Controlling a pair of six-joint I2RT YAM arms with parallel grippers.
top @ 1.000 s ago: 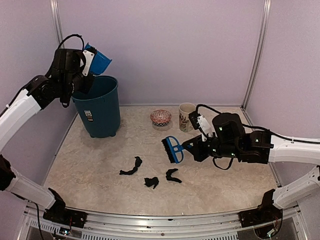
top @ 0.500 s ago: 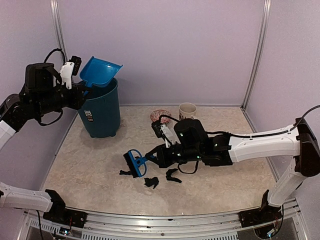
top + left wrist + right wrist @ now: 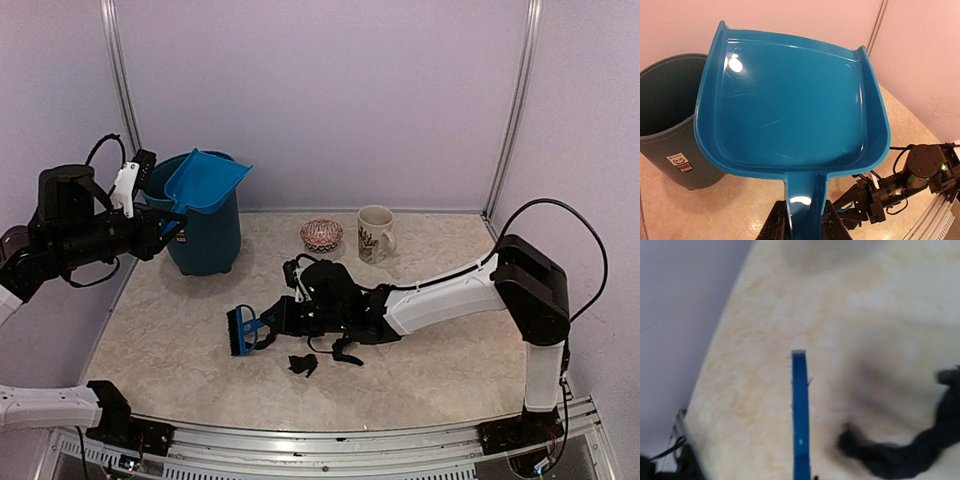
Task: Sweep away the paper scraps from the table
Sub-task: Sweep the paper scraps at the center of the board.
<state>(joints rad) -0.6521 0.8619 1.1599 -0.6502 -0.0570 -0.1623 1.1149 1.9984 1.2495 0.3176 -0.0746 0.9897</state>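
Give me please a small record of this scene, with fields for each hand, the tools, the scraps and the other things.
left hand: shut on the handle of the dustpan
dustpan: empty, raised by the bin
right hand: shut on the brush
brush: low over the table, left of the paper scraps
paper scraps: black, lying on the table near the right hand
other things: mug, patterned bowl

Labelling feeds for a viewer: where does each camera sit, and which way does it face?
Top external: high behind the bases, looking down on the table; both arms show.
Left wrist: on the raised left arm, facing along the dustpan in the left claw.
Right wrist: low, facing along the brush toward a black scrap; no arm shows.
Shared: top and left wrist show the bin.
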